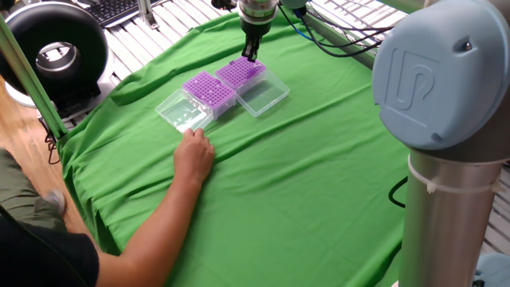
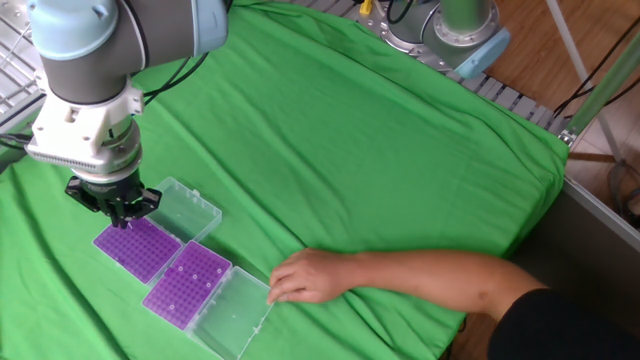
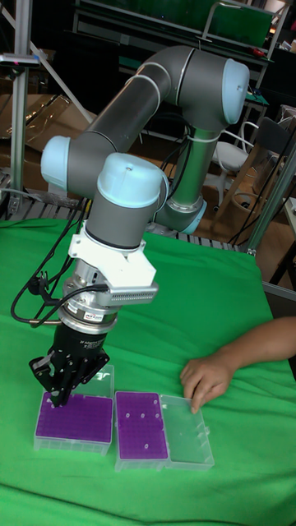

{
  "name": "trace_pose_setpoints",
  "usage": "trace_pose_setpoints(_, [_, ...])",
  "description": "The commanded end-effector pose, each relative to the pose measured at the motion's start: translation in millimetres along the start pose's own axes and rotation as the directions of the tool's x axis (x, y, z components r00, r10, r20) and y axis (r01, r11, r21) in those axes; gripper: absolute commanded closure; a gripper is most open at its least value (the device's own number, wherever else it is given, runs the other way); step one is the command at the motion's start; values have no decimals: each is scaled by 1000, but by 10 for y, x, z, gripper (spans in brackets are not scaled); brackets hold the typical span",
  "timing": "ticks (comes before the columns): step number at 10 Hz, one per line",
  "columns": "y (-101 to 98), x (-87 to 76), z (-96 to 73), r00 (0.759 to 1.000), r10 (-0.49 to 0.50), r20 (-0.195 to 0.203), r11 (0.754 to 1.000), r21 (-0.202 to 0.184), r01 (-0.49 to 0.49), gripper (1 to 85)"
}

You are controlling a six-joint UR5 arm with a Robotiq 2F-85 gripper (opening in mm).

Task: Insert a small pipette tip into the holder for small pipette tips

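Two alike purple racks in clear boxes with open lids lie side by side on the green cloth (image 1: 303,191). My gripper (image 1: 252,57) (image 2: 120,214) (image 3: 59,401) hangs just above the edge of the farther rack (image 1: 237,74) (image 2: 137,250) (image 3: 76,417), pointing straight down. Its fingers look pressed together; a pipette tip between them is too small to make out. The other rack (image 1: 209,88) (image 2: 188,284) (image 3: 141,436) shows a few pale dots in its holes.
A person's hand (image 1: 195,155) (image 2: 305,275) (image 3: 210,378) rests at the open clear lid (image 1: 183,113) (image 2: 232,312) of the nearer box, forearm stretched across the cloth. A second arm's grey column (image 1: 442,159) fills the right foreground. A black ring lamp (image 1: 56,52) stands beyond the cloth's left edge.
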State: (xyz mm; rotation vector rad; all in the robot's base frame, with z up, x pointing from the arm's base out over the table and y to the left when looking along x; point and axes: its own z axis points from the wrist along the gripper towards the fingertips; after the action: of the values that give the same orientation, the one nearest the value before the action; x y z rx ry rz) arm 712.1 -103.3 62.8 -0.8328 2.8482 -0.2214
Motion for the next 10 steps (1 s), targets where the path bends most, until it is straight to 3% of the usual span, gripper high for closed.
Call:
trace_pose_setpoints(1, [27,128,-5,1000,-10,-12,1000,-24,9,683])
trace_pose_setpoints(5, [166,208,49,998,-67,-8,995,-81,67,630])
trace_pose_setpoints(8, [58,347,51,991,-124,-53,991,-48,121,617])
trace_pose_setpoints(10, [46,351,49,988,-145,-53,989,-46,143,617])
